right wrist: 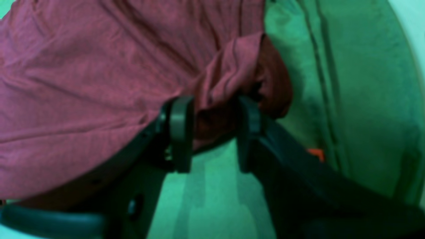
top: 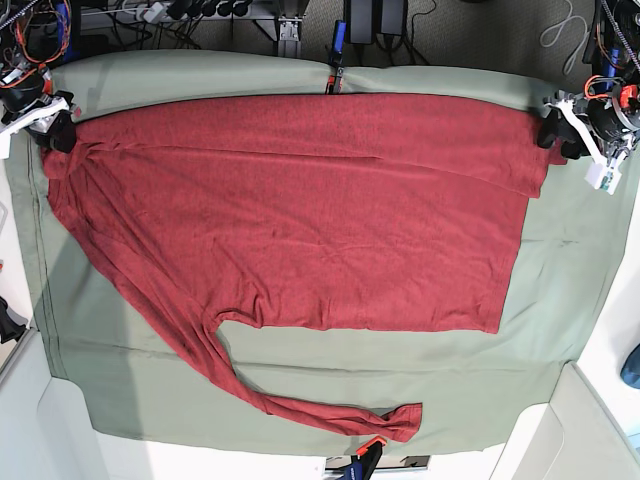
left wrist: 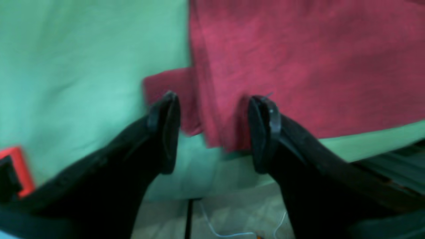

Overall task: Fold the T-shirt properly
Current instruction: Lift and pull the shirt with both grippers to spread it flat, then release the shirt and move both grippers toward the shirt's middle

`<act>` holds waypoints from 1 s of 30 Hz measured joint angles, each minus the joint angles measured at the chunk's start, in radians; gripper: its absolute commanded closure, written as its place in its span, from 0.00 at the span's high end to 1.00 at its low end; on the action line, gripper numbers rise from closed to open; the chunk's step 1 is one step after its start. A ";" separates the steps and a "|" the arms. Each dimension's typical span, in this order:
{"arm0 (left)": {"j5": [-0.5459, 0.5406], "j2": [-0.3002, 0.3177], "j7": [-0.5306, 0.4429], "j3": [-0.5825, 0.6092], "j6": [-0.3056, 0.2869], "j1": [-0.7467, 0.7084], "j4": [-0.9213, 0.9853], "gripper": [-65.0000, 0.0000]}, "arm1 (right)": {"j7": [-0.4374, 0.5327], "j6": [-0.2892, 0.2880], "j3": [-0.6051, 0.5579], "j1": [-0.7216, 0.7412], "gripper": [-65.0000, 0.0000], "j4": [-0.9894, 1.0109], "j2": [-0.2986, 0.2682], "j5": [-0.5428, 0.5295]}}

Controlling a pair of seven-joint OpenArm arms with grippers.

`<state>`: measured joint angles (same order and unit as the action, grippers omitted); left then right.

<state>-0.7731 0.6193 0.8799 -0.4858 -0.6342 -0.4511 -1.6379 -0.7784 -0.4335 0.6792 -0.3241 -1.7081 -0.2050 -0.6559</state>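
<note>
- Lying spread across the green-clothed surface (top: 560, 300), the T-shirt (top: 300, 220) runs its long axis left to right in the base view, a folded band along the far edge and one long sleeve (top: 300, 405) trailing off toward the near edge.
- At the far right corner stands the left gripper (left wrist: 214, 132), its jaws spread, with the shirt's corner layers lying between and just beyond the tips; it pinches nothing that I can see.
- At the far left corner stands the right gripper (right wrist: 212, 132), jaws also apart, a bunched fold of cloth (right wrist: 232, 86) sitting between them; the fabric looks loose, not clamped.
- Each arm sits at its own end of the far edge, so neither is nearer the body of the shirt; the bulk of the cloth lies toward the near side of both.
- Judging from this, the coming fold turns on that stray sleeve, well apart from both grippers, with the right arm on its side.
</note>
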 measured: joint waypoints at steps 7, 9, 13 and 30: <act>-0.258 0.001 0.033 -0.069 -0.055 0.000 0.000 0.54 | -0.010 0.003 0.054 -0.001 0.54 -0.007 -0.021 -0.027; -0.281 0.001 0.034 -0.113 -0.055 0.002 0.000 0.54 | -0.010 0.003 0.061 0.000 0.54 -0.011 -0.044 -0.036; -0.309 0.006 0.029 -0.180 -0.055 0.003 0.000 0.54 | -0.001 0.005 0.077 0.024 0.54 -0.013 -0.079 -0.046; -0.243 0.069 -0.039 -0.095 -0.055 0.062 0.000 0.54 | 0.122 0.069 -0.283 0.702 0.54 0.455 -0.093 0.301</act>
<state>-1.0157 0.6880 0.8410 -0.5808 -0.6891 -0.3889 -1.6379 -0.6563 -0.3649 0.3965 0.3779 -1.2533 -0.2985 -0.3553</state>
